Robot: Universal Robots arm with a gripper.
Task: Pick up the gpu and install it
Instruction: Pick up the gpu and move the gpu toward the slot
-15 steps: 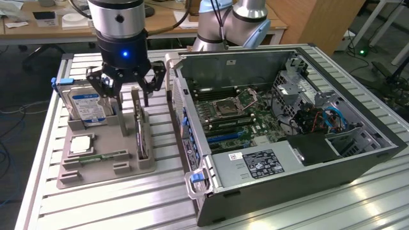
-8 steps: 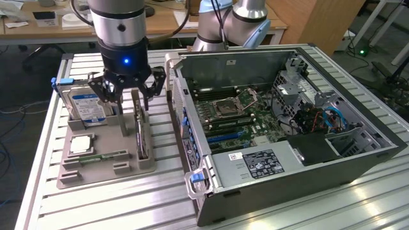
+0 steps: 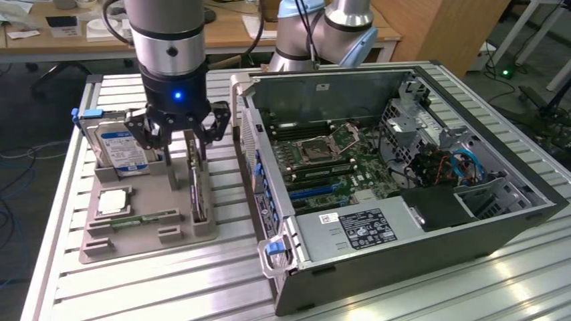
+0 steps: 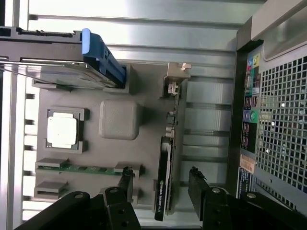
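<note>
Clearance around the gpu (image 3: 198, 194) differs from side to side. The card stands on its long edge in a slot of the grey holder (image 3: 125, 249), at the holder's 3 o'clock margin in the exterior view. Further toward 3 o'clock, the open computer case (image 3: 428, 261) rises near it, with a narrow strip of bare slatted table (image 3: 143, 287) between holder and case. Toward 9 o'clock of the card the holder's deck is low and open. A processor chip (image 3: 114, 200) lies flat and a memory stick (image 3: 143, 219) stands on edge there, and a hard drive (image 3: 120, 150) stands upright at about 10 o'clock, well apart from the card. The end effector (image 3: 183, 144) hangs over the card with its fingers spread, one on each side of the board and pinching nothing. From the wrist camera the fingers (image 4: 125, 179) bracket the gpu (image 4: 163, 191) with a gap on both faces, and the gap looks narrower on the case side than on the holder side. That camera also gives the card edge-on, a black strip beside a thin board, with its silvery bracket (image 4: 175, 81) at the end away from the fingers and standing proud of the holder's corner. It takes in the case's perforated rear panel (image 4: 283, 120) and coloured ports (image 4: 249, 115) running alongside the card. The exterior view gives the case interior: a motherboard (image 3: 330, 160) on its floor and a labelled power supply (image 3: 357, 231) at 6 o'clock, with open room above both.
</note>
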